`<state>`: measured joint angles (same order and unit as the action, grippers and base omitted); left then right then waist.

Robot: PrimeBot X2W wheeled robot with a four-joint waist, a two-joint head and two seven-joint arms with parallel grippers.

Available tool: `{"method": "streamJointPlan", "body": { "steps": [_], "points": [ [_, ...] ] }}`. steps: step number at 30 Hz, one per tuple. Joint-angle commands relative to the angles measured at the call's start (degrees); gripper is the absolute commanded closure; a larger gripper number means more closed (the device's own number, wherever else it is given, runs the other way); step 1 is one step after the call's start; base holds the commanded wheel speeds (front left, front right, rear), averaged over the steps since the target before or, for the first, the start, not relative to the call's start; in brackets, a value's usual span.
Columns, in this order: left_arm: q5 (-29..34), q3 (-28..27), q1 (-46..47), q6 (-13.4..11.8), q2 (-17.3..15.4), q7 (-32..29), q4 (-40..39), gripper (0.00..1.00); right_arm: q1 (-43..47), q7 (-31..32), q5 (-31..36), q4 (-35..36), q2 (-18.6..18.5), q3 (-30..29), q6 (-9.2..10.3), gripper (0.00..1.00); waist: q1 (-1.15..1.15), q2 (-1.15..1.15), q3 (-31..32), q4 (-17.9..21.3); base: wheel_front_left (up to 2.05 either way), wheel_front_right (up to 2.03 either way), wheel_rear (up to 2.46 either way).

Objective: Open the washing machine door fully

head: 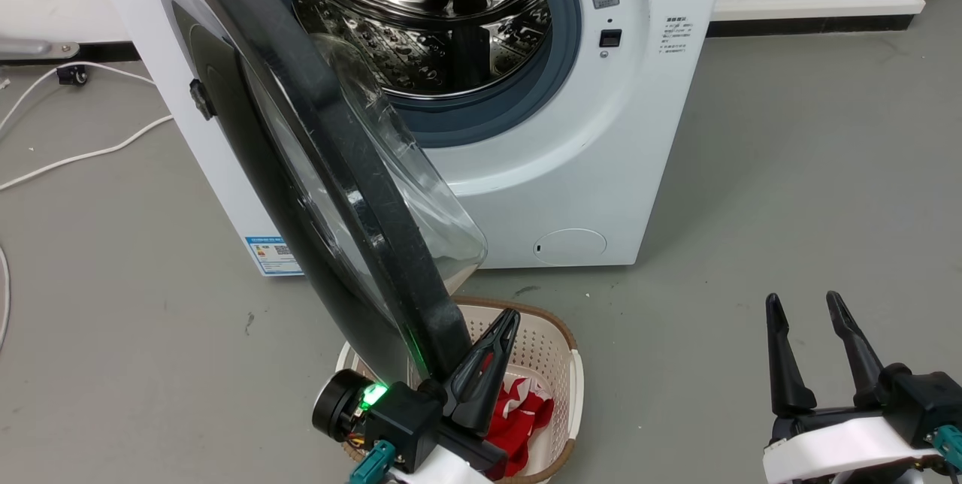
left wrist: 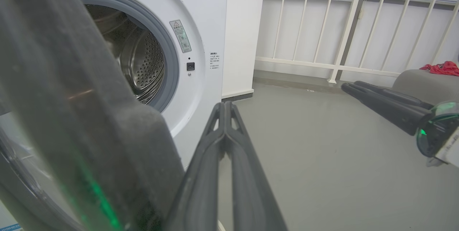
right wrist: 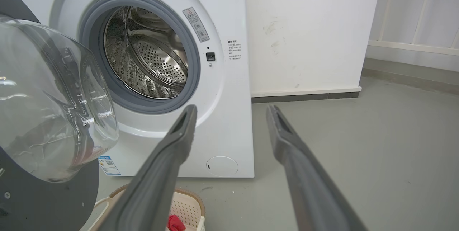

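- Head view: the washing machine door stands swung out from the white machine, seen almost edge-on. Its long axis runs from upper left to lower centre, and its glass bowl faces right. The left gripper, fingers pressed together on nothing, lies just beside the door's lower free rim, above a basket. The right gripper, fingers spread wide, hangs well apart at lower right.
- Left wrist view: the door's dark rim rises at the left, just beside the closed fingers, with the steel drum behind.
- Right wrist view: the spread fingers point toward the machine, and the bowl bulges at the left.
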<state>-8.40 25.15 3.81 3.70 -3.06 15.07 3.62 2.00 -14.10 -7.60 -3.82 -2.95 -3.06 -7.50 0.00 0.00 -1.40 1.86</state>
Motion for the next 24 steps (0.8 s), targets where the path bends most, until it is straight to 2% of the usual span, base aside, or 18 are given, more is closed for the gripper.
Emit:
{"method": "streamJointPlan", "body": {
  "steps": [1,11,24],
  "points": [
    [-0.14,-2.55,1.09,-0.89,-1.47,0.11,0.26,1.00,-0.60,0.13,-0.09,0.15,0.15,0.09,0.02,0.00,0.00,0.00,-0.05,-0.17,0.00,0.00,0.00],
    [1.08,-3.16,-3.75,-2.89,-1.93,0.04,-2.61,1.00,-0.10,0.38,-0.41,0.24,0.15,-0.09,0.02,0.00,0.00,0.00,0.34,-1.96,0.00,0.00,0.00],
    [2.43,-4.72,-10.21,-5.61,-2.58,0.00,-10.17,1.00,0.26,1.07,-0.55,1.06,0.15,-0.66,0.02,0.00,0.00,0.00,-0.23,-11.53,0.00,0.00,0.00]
  ]
}}
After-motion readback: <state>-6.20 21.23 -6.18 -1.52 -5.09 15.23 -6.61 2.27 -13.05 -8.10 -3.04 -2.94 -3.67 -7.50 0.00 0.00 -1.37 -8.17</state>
